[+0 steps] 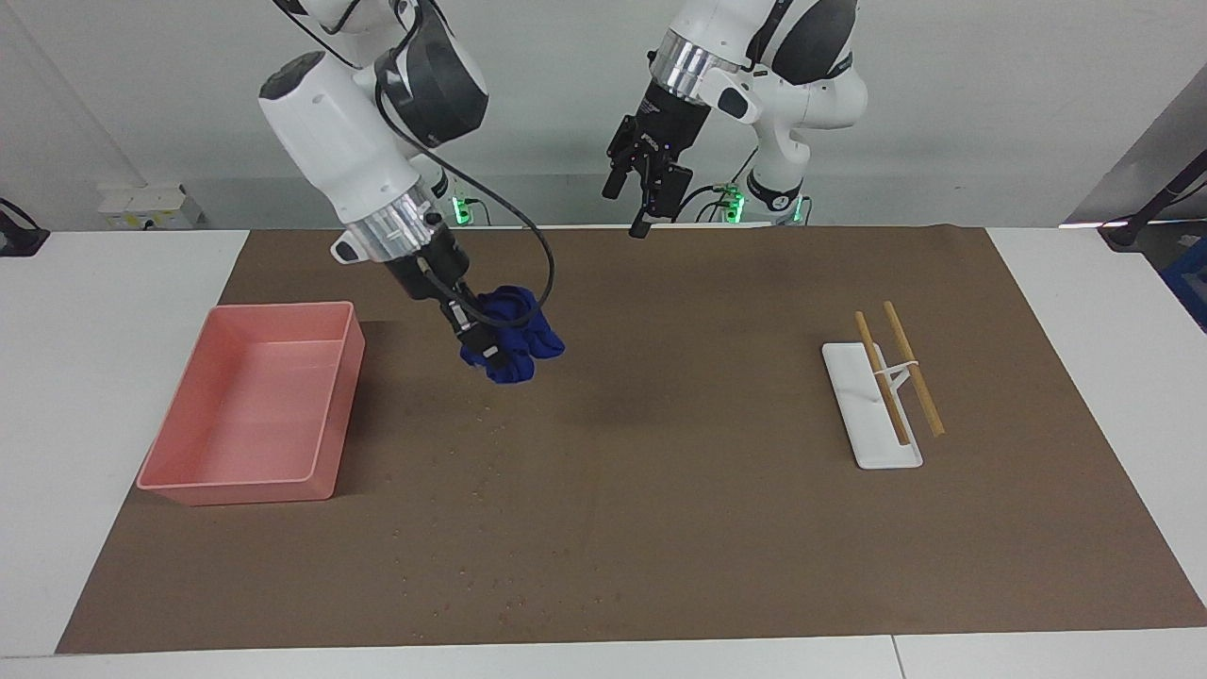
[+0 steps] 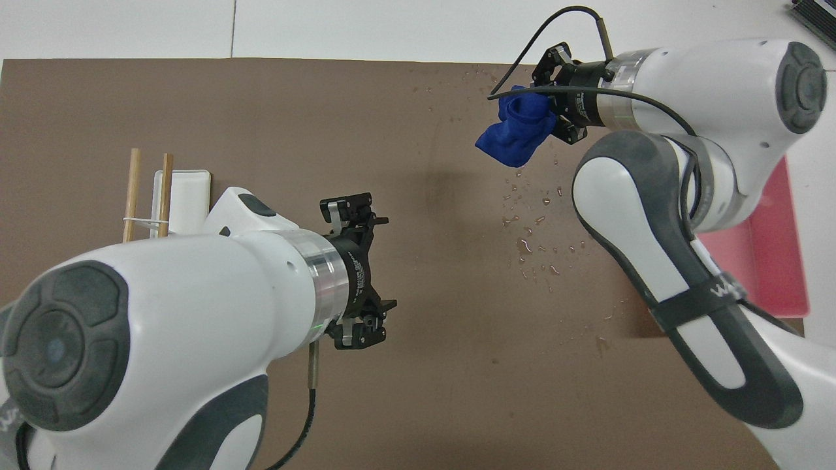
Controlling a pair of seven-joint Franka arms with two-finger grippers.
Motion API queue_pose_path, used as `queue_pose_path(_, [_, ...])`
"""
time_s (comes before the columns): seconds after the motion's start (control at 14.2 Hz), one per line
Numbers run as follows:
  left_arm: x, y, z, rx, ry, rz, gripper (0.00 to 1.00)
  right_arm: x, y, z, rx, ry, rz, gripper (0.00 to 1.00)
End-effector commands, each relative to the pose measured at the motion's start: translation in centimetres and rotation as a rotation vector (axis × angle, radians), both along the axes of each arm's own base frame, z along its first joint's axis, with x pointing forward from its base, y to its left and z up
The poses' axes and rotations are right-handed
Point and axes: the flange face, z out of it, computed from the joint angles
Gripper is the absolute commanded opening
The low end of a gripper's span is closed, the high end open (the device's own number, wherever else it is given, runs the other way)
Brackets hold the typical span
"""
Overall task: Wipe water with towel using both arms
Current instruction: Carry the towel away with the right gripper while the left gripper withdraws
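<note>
Right gripper (image 1: pixel 483 347) was clamped on the towel (image 1: pixel 514 344), fingers pressed into a bunched blue bundle that hung in the air over the brown mat (image 1: pixel 717 528), just beside the pink bin (image 1: pixel 250 405) on its middle-of-table side. In the overhead view the towel (image 2: pixel 516 134) dangled from the gripper (image 2: pixel 545 114) above the mat, not yet in contact; the facing view showed a faint shadow under it, which suggested a gap. The bundled grip probably made sense: a wad gives a thick pad to press down, though it offered less wiping face than a flat cloth would. The water (image 1: pixel 471 490) lay as scattered pale droplets on the mat, spread from near the bin outward to the mat's edge farthest from the robots; the overhead view picked up a clearer cluster (image 2: pixel 535 235) of them. Left gripper (image 1: pixel 641 193) hung high over the mat's robot-side edge with its fingers spread and nothing between them, apparently waiting clear of the work. A white tray (image 1: pixel 872 405) with two wooden sticks (image 1: pixel 910 368) across it sat well apart at the left arm's end of the mat, out of any sweep path. Judged stage: carrying the cloth toward the wet patch; wiping not yet begun. Next move would call for lowering onto the droplets.
</note>
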Motion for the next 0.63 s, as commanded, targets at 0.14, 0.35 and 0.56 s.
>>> queue_pose_path(0.14, [0.3,5.2,-0.5,0.129,0.048,-0.226,1.00,6.9,-1.0,-4.9,-0.049,-0.179,0.039,0.00])
queue_pose_path(0.35, [0.7,8.8,-1.0,0.171,0.103,-0.355,1.00,9.0,-1.4,-9.6,-0.093,-0.255,0.065,0.00])
queue_pose_path(0.56, [1.9,13.2,-1.3,0.253,0.113,-0.454,1.00,8.4,-1.1,-12.9,-0.121,-0.264,0.080,0.00])
